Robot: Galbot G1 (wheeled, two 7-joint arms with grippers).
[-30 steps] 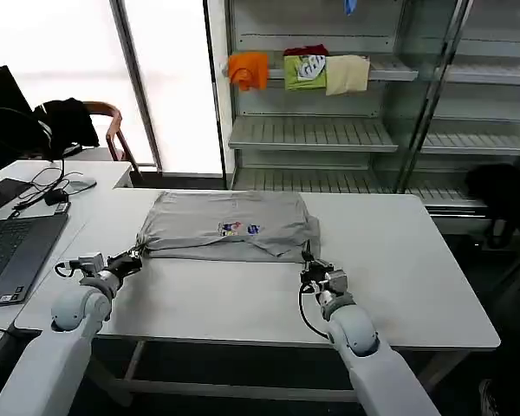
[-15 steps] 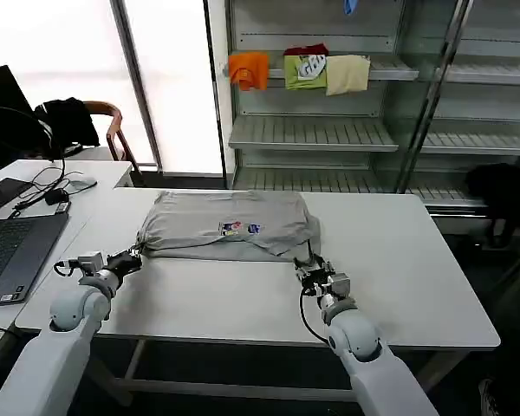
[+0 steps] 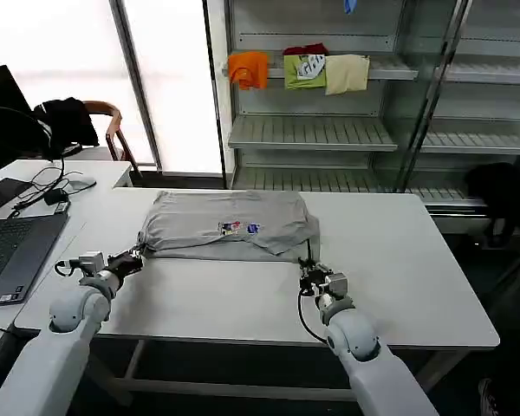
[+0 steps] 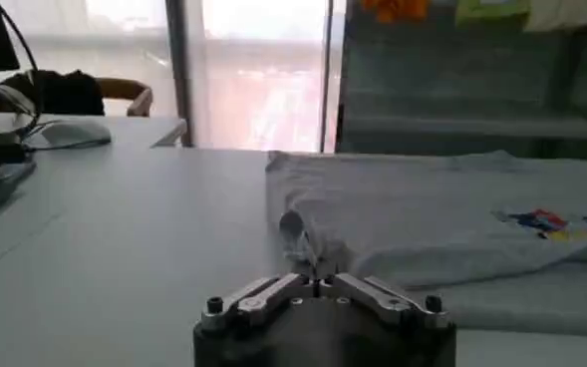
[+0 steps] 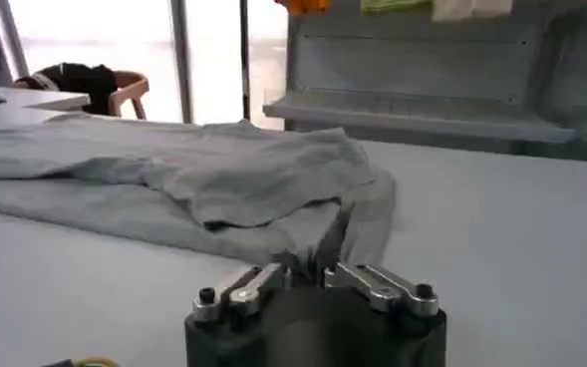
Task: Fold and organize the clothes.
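Nearby — laptop (image 3: 13, 251) left of shirt (image 3: 228, 226)

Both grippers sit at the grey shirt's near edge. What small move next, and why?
Probably lift both together, slowly. The left gripper and right gripper each look shut on a near corner of the light grey soft fabric shirt, which lies partly folded on the white table.
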